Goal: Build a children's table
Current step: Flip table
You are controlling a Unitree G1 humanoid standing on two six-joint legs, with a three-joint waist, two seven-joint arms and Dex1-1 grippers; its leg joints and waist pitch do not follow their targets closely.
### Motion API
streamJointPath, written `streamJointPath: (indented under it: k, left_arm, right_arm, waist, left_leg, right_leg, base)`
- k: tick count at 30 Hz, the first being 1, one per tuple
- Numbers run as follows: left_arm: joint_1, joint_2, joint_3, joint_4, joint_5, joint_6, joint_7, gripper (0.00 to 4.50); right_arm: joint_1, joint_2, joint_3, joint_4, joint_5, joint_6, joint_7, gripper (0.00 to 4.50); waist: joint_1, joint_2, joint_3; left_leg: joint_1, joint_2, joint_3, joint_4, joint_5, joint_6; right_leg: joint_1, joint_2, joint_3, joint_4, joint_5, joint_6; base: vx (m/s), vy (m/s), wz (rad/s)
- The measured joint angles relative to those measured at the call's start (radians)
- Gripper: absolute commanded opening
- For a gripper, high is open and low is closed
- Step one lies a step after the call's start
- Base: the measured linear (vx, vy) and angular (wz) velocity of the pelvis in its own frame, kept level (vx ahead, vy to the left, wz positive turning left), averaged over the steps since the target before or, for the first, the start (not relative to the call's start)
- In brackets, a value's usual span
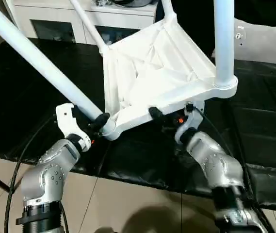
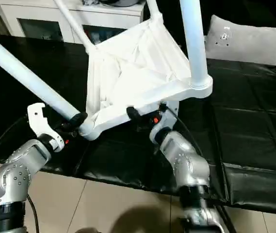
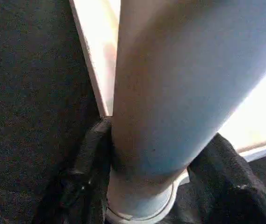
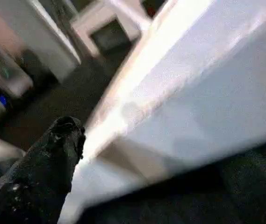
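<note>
Progress: all four legs look seated in their corner sockets; what's left, I judge, is turning the table upright.
Table top (image 1: 152,73): white, ribbed underside facing me, tilted with its near edge above the black counter (image 1: 26,97), centre of view.
Legs: the long leg (image 1: 40,60) runs off toward 10 o'clock; another (image 1: 223,43) rises at 1 o'clock.
Left fingers (image 1: 99,120): clamped round that long leg's base.
Right fingers (image 1: 169,114): pinching the top's near edge.
</note>
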State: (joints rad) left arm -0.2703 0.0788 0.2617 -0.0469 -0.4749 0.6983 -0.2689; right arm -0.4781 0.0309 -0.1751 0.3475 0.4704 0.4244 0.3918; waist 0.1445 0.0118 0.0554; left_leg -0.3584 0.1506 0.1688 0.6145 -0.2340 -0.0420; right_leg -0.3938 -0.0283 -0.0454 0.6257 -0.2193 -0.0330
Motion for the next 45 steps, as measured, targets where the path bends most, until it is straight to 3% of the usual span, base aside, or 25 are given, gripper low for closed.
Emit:
streamJointPath:
  k: [4,6,7,10,20,31,36,37,39,42,45]
  left_arm:
    - [0.002,0.004,-0.009,-0.006,0.001,-0.001,-0.003,2.01]
    - [0.002,0.004,-0.014,-0.008,0.001,-0.001,-0.006,2.01]
    - [0.002,0.007,-0.017,-0.01,0.004,-0.003,-0.007,2.01]
    - [0.004,0.011,-0.026,-0.014,0.015,-0.005,-0.007,2.01]
    - [0.009,0.018,-0.057,-0.023,0.02,-0.006,-0.014,2.01]
    - [0.021,0.023,-0.075,-0.03,0.02,-0.01,-0.033,2.01]
    - [0.027,0.032,-0.099,-0.036,0.042,-0.031,-0.035,2.01]
    - [0.028,0.034,-0.103,-0.037,0.047,-0.036,-0.036,2.71]
    - [0.035,0.051,-0.121,-0.036,0.06,-0.057,-0.053,2.71]
    - [0.075,0.064,-0.158,-0.027,0.083,-0.083,-0.078,3.13]
    - [0.099,0.077,-0.186,-0.021,0.113,-0.124,-0.089,3.2]
  right_arm:
    - [-0.078,0.052,-0.097,0.132,0.081,-0.051,0.022,4.5]
    - [-0.079,0.059,-0.106,0.144,0.094,-0.063,0.027,4.5]
    - [-0.091,0.068,-0.124,0.168,0.114,-0.064,0.03,4.23]
    - [-0.136,0.079,-0.164,0.256,0.146,-0.071,0.03,4.03]
    - [-0.226,0.094,-0.251,0.428,0.171,-0.168,0.03,3.06]
    - [-0.234,0.091,-0.263,0.469,0.186,-0.212,0.034,2.14]
    - [-0.245,0.09,-0.279,0.498,0.187,-0.222,0.034,2.01]
    - [-0.245,0.086,-0.279,0.499,0.185,-0.225,0.034,1.99]
    - [-0.244,0.082,-0.274,0.499,0.173,-0.237,0.031,1.98]
    - [-0.244,0.073,-0.257,0.496,0.154,-0.257,0.025,1.97]
    - [-0.245,0.061,-0.243,0.464,0.137,-0.282,0.001,1.97]
  waist:
    - [0.0,0.0,0.0]
    - [0.002,0.0,0.0]
    - [0.002,0.0,0.0]
    - [-0.001,0.0,0.0]
    - [-0.004,0.0,0.0]
    - [-0.003,0.0,0.0]
    - [-0.005,0.0,0.0]
    - [-0.004,0.0,0.0]
    - [-0.005,0.0,0.0]
    - [-0.004,0.0,0.0]
    - [0.001,0.0,0.0]
  left_leg:
    - [-0.006,0.0,0.001,0.0,0.004,0.004]
    - [-0.008,0.0,0.001,0.0,0.006,0.008]
    - [-0.009,0.0,0.001,0.0,0.006,0.008]
    - [-0.009,0.0,0.001,0.0,0.007,0.01]
    - [-0.01,0.0,0.003,0.0,0.008,0.01]
    - [-0.01,0.0,0.003,0.001,0.008,0.011]
    - [-0.01,0.0,0.003,0.001,0.008,0.011]
    - [-0.01,0.0,0.003,0.001,0.008,0.011]
    - [-0.011,0.0,0.003,0.001,0.008,0.011]
    - [-0.016,0.0,0.003,0.002,0.008,0.011]
    - [-0.027,0.0,0.003,0.007,0.01,0.014]
  right_leg:
    - [-0.006,0.0,0.0,0.001,0.001,-0.001]
    - [-0.008,-0.001,-0.001,0.002,0.001,-0.001]
    - [-0.009,-0.001,-0.001,0.002,0.001,-0.001]
    - [-0.009,-0.001,-0.001,0.003,0.001,-0.002]
    - [-0.011,-0.002,-0.002,0.004,0.002,-0.003]
    - [-0.011,-0.002,-0.002,0.004,0.002,-0.003]
    - [-0.012,-0.002,-0.002,0.004,0.002,-0.003]
    - [-0.012,-0.002,-0.002,0.005,0.002,-0.003]
    - [-0.013,-0.002,-0.002,0.005,0.002,-0.003]
    - [-0.017,-0.002,-0.002,0.005,0.002,-0.003]
    - [-0.029,-0.003,-0.003,0.011,0.003,-0.003]
  base:
    - [0.0,0.0,0.0]
    - [0.0,0.0,0.0]
    - [0.0,0.0,0.0]
    - [0.0,0.0,0.0]
    - [0.0,0.0,0.0]
    - [0.0,0.0,0.0]
    - [0.0,0.0,0.0]
    - [0.0,0.0,0.0]
    - [0.0,0.0,0.0]
    - [0.0,0.0,0.0]
    - [0.0,0.0,0.0]
